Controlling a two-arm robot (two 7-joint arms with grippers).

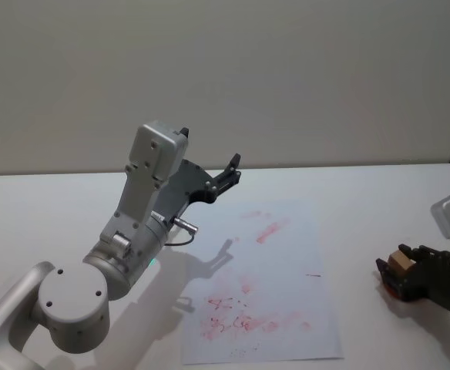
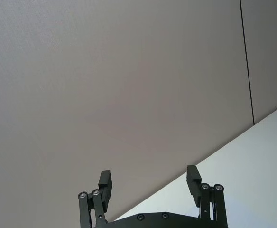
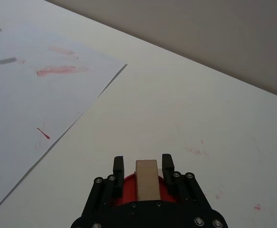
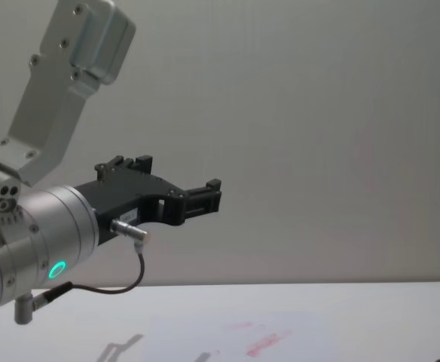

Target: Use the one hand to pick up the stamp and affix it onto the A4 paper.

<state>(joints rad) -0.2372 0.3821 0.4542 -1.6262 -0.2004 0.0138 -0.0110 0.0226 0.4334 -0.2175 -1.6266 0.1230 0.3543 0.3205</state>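
The stamp (wooden block on a red base) is unclamped between the opening fingers of the right gripper, low over the table near its right edge. The A4 paper lies toward the table's middle, to the left of the gripper, with its near long edge well apart from the stamp; a leftward carry is judged to be needed. The stamp's handle stands upright, with the red base toward the table. The paper's long axis runs from the near edge toward the far edge. The left gripper is raised, fingers spread wide, holding nothing, pointing toward the far wall.
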